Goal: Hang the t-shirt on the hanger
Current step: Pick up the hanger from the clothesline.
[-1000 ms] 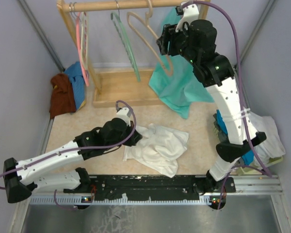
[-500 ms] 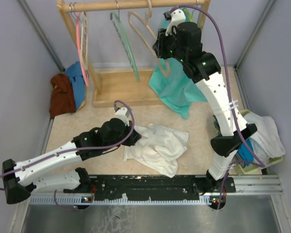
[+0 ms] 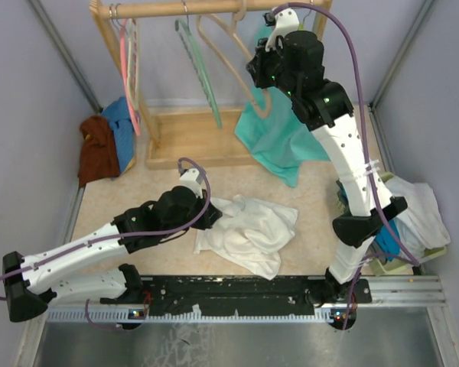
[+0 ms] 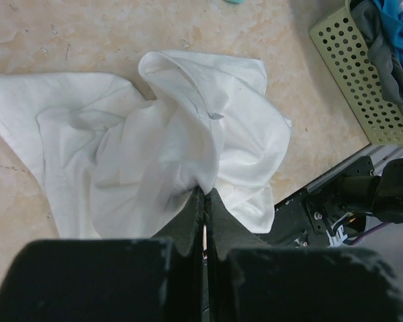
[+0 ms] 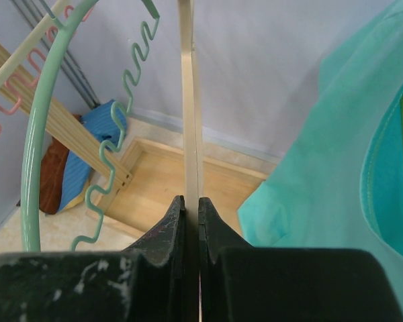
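Note:
The white t-shirt (image 3: 249, 229) lies crumpled on the table in front of the arm bases. My left gripper (image 3: 214, 218) is shut on a fold at its left edge. In the left wrist view the cloth (image 4: 161, 134) bunches up into the pinched jaws of that gripper (image 4: 205, 191). The beige hanger (image 3: 223, 55) hangs by its hook from the wooden rail. High at the back, my right gripper (image 3: 254, 70) is shut on the hanger's lower right part. The right wrist view shows the thin beige bar (image 5: 188, 100) clamped between the jaws of the right gripper (image 5: 191, 200).
A wooden rack (image 3: 176, 9) holds pink hangers (image 3: 128, 69), a green hanger (image 3: 203, 76) and a teal top (image 3: 279, 141). Rust-brown and blue garments (image 3: 103, 145) lie at the left wall. A basket of clothes (image 3: 413, 222) stands at the right.
The right gripper moved slightly left and down to the beige hanger and closed on its bar. The left arm kept its hold on the t-shirt without moving.

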Controlling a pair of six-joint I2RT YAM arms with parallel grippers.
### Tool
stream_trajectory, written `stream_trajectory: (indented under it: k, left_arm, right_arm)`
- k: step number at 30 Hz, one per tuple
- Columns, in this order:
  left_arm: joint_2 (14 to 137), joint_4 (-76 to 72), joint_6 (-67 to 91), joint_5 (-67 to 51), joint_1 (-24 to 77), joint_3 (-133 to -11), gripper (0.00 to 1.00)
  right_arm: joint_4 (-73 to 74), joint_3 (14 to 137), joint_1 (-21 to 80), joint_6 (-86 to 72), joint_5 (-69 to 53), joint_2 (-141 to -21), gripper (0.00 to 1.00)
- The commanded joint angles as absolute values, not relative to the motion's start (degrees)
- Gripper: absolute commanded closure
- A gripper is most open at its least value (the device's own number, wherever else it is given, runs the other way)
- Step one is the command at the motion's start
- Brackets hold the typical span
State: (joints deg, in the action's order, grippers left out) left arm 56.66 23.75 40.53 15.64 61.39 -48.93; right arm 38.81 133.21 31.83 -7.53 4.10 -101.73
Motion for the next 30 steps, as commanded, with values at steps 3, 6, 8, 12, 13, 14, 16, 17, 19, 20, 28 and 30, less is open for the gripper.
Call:
stream_trajectory:
  k: [3,6,8,12,13,14,16,17,19,20,28,30]
  left_arm:
    - [55.4,23.6,40.2,16.5,61.5,-48.3,1.0]
    - [55.5,23.3,40.1,16.2,61.5,-48.4,1.0]
    - [55.5,23.1,40.1,16.0,61.5,-48.4,1.0]
    - [55.8,22.8,40.0,15.7,61.5,-48.4,1.0]
    - [55.7,22.9,40.1,15.5,61.5,-48.5,1.0]
    - [55.6,23.0,40.1,15.5,61.5,-48.4,1.0]
    - [55.4,23.0,40.4,15.2,61.5,-48.3,1.0]
    - [55.4,23.0,40.3,15.1,61.5,-48.4,1.0]
    - [55.6,23.1,40.3,15.0,61.5,-48.4,1.0]
    - [55.7,23.3,40.3,15.0,61.5,-48.6,1.0]
    - [56.0,24.0,40.3,15.2,61.5,-48.6,1.0]
    - [55.9,24.4,40.1,15.5,61.5,-48.8,1.0]
  right_arm:
    - [32.0,134.0,31.8,-6.9,5.5,-95.4,1.0]
    - [34.3,135.8,31.8,-6.7,6.0,-95.1,1.0]
    - [35.0,135.4,31.8,-6.6,5.7,-95.1,1.0]
    - [34.5,132.6,31.8,-6.0,5.2,-91.8,1.0]
    - [37.1,132.7,31.8,-6.2,3.6,-91.8,1.0]
    - [38.1,132.5,31.8,-6.4,2.7,-91.7,1.0]
    - [39.2,131.0,31.9,-6.7,1.3,-90.4,1.0]
    - [39.5,129.9,31.9,-6.8,1.2,-89.6,1.0]
    - [39.8,127.6,31.9,-7.1,1.4,-87.6,1.0]
    - [39.7,126.1,32.0,-7.1,1.5,-86.3,1.0]
    - [41.5,116.1,32.1,-7.9,1.3,-73.5,1.0]
    - [44.5,114.5,32.1,-8.0,1.4,-70.6,1.0]
